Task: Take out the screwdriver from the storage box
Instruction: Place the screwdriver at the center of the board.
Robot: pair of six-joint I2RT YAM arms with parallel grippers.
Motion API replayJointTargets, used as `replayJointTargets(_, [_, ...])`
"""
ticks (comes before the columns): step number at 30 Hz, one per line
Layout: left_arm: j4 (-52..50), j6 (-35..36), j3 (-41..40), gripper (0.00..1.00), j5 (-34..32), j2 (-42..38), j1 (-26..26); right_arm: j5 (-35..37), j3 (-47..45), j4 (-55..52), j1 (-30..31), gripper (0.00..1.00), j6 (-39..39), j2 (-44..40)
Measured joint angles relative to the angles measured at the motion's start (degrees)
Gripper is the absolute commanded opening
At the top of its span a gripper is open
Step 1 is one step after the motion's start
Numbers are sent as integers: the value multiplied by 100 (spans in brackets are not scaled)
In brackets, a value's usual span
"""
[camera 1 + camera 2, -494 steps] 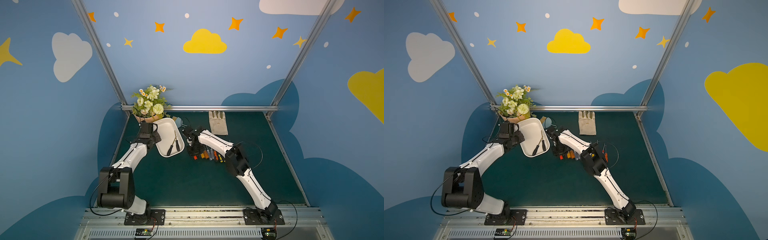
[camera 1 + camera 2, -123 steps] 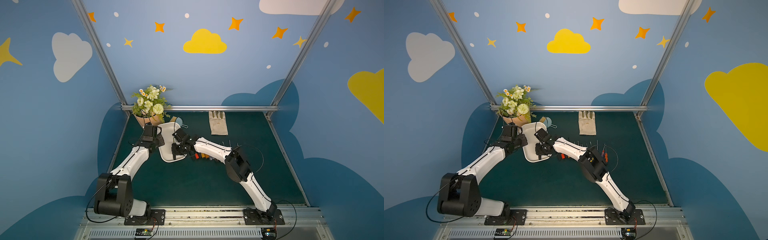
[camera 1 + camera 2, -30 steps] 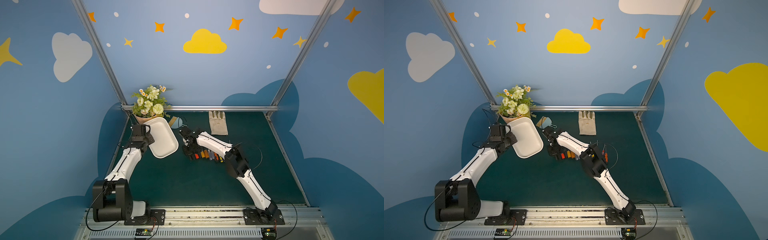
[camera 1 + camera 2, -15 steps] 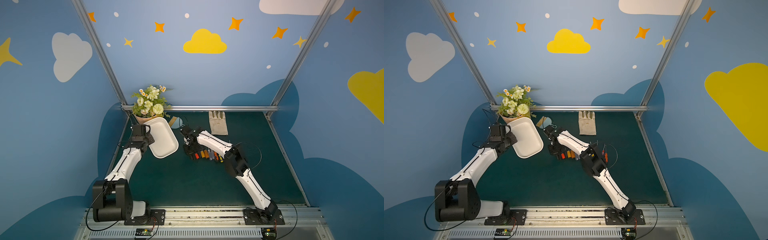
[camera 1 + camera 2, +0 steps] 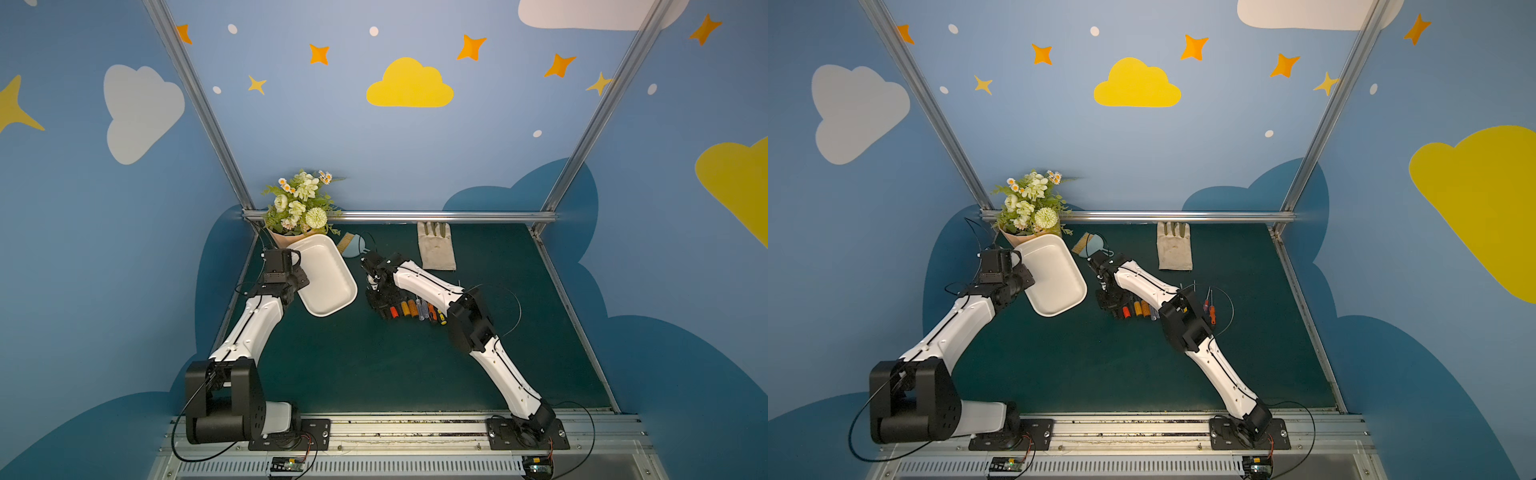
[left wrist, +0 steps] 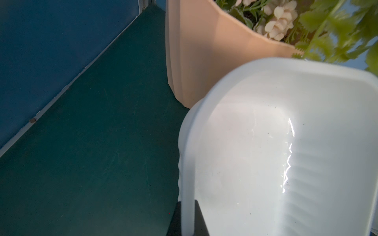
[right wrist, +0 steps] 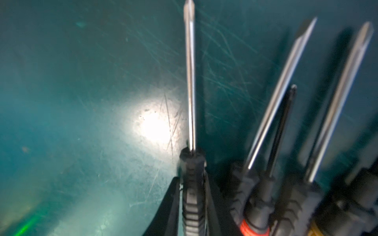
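The left gripper (image 6: 188, 222) is pinching the rim of the storage box (image 5: 328, 278), its jaws closed on the wall, and is carrying the tub tilted just beside the flower pot (image 6: 204, 51); in both top views the box is showing a bare white inside, with no tool lying in it. The screwdriver (image 7: 190, 106) is sitting outside the box, at the end of the row of screwdrivers (image 5: 409, 309) that lies nearest the tub; the right gripper (image 5: 376, 291) is reaching down over that end. In the right wrist view the black handle is sitting between the jaws, which are standing close on either side; they are letting it go. The shaft is pointing straight away from the wrist, roughly parallel to its neighbours and low over the green mat (image 5: 374, 365). Judging from this, the removal is nearly finished; the right arm is much the nearer, and any withdrawal is probably needing to go straight up off the handle, since the next handles are lying just beside the jaw.
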Motion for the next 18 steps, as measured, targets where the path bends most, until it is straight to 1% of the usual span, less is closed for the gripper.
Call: replayJointTargets(18, [0,0,0,2,2,0,0,35,37,-13,20,29,24,4])
